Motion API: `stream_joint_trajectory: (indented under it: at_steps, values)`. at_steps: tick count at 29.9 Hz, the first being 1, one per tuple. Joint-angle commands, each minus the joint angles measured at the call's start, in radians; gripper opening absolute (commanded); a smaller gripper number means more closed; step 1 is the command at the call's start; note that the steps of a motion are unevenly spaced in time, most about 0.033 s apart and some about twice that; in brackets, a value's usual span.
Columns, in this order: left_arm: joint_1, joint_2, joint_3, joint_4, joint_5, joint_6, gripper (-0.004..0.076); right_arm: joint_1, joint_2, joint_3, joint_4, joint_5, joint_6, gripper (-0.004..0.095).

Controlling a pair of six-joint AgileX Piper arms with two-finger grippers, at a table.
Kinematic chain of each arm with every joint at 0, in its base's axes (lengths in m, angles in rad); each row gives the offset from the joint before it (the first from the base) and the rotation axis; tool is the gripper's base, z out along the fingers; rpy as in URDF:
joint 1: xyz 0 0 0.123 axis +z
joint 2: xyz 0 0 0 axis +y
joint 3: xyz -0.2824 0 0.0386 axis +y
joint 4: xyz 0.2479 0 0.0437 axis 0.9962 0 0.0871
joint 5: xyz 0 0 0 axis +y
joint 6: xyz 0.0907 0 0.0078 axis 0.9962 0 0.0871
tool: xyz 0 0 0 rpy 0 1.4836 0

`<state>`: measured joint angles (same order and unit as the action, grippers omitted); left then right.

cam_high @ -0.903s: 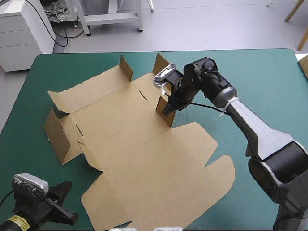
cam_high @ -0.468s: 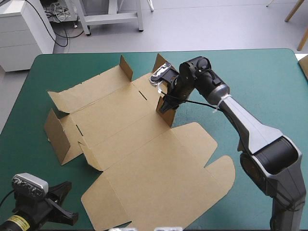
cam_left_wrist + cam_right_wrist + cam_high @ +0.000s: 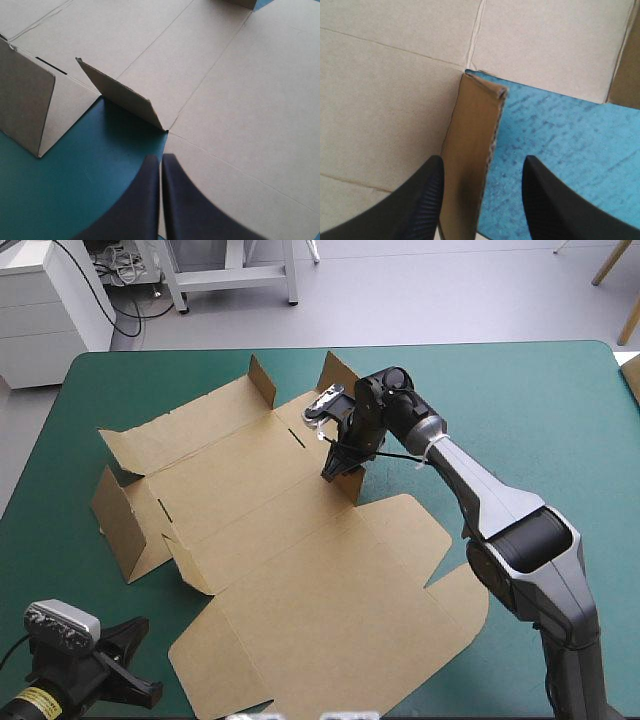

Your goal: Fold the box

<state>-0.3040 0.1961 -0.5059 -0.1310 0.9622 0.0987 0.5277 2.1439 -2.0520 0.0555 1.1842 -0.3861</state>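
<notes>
Brown box (image 3: 270, 540) lies mostly flat on the teal-green desk (image 3: 540, 390). The right hand (image 3: 338, 464), released, straddles one raised flap (image 3: 470, 150); closing skewed could bend it off its crease. The left hand (image 3: 161, 162) hangs clenched, empty.

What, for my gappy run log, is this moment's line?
box mostly flat | right gripper open around raised flap | left gripper shut, beside box

Your right arm (image 3: 500, 510) reaches from the table's (image 3: 560, 400) right edge toward the far middle, wrist bent down, the right gripper (image 3: 338, 462) holding its fingers (image 3: 415, 200) parted. Your left gripper (image 3: 161, 159) sits low at the near left corner, pressed together.
</notes>
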Motion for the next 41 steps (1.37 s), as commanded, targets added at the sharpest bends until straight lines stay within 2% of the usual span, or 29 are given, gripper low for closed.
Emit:
stream_joint_trajectory:
  at_steps: [1, 8, 11, 20, 23, 28, 33, 35, 38, 41]
  values:
    - [-0.005, 0.012, -0.023, -0.012, -0.065, -0.008, -0.0008, -0.002, -0.031, -0.034, -0.002, -0.051, -0.005, 0.0456]
    - [-0.005, 0.012, -0.023, -0.012, -0.065, -0.008, -0.0008, -0.002, -0.014, -0.043, 0.004, -0.066, -0.005, 0.0454]
    - [-0.005, 0.012, -0.023, -0.012, -0.065, -0.008, -0.0008, -0.002, -0.014, -0.047, 0.004, -0.045, -0.005, 0.0412]
    - [-0.005, 0.012, -0.023, -0.012, -0.065, -0.008, -0.0008, -0.002, -0.014, -0.047, 0.004, -0.015, 0.014, 0.0147]
    - [-0.005, 0.012, -0.023, -0.012, -0.065, -0.008, -0.0008, -0.002, -0.014, -0.047, 0.001, -0.015, 0.014, -0.0007]
    - [-0.005, 0.012, -0.023, -0.012, -0.065, -0.008, -0.0008, -0.002, -0.014, -0.047, -0.027, -0.015, -0.008, -0.0022]
    - [-0.005, 0.012, -0.023, -0.012, -0.065, -0.008, -0.0008, -0.002, -0.014, -0.055, -0.165, -0.015, -0.068, -0.0022]
    - [-0.005, 0.012, -0.023, -0.012, -0.065, -0.008, -0.0008, -0.002, -0.014, -0.066, -0.185, -0.015, -0.120, -0.0022]
    - [-0.005, 0.012, -0.023, -0.012, -0.065, -0.008, -0.0008, -0.002, -0.014, -0.072, -0.151, -0.015, -0.261, -0.0022]
    - [-0.005, 0.012, -0.023, -0.012, -0.065, -0.008, -0.0008, -0.002, -0.014, -0.083, -0.061, -0.015, -0.380, -0.0022]
